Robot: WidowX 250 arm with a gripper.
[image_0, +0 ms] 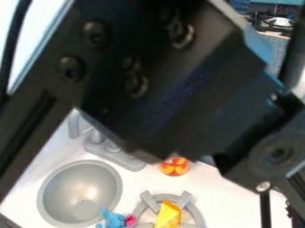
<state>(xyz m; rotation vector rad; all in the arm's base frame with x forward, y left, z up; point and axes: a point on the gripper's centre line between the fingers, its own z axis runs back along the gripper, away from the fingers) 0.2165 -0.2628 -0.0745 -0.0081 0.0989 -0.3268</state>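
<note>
Ops: Status on your hand?
Me: Can't tell if it's wide, narrow or holding anything. My arm is over the work area, its dark bulk running across the top of the view and down the right side.
Ops: Nearest thing?
Me: In the view, an orange-red round toy with yellow patches, right at the arm's lower edge. Gap in depth: can't tell.
Ops: Yellow piece?
Me: Yellow wedge, on the grey burner at the bottom of the view, a bit right of center. Round toy sits behind the burner, apart from it.
Ops: Left of that?
Me: Blue toy with a pink part, between the burner and the round grey sink, close to the sink rim. Contact unclear. Grey faucet behind the sink, partly hidden by my arm.
Ops: Surface?
Me: White counter.
</note>
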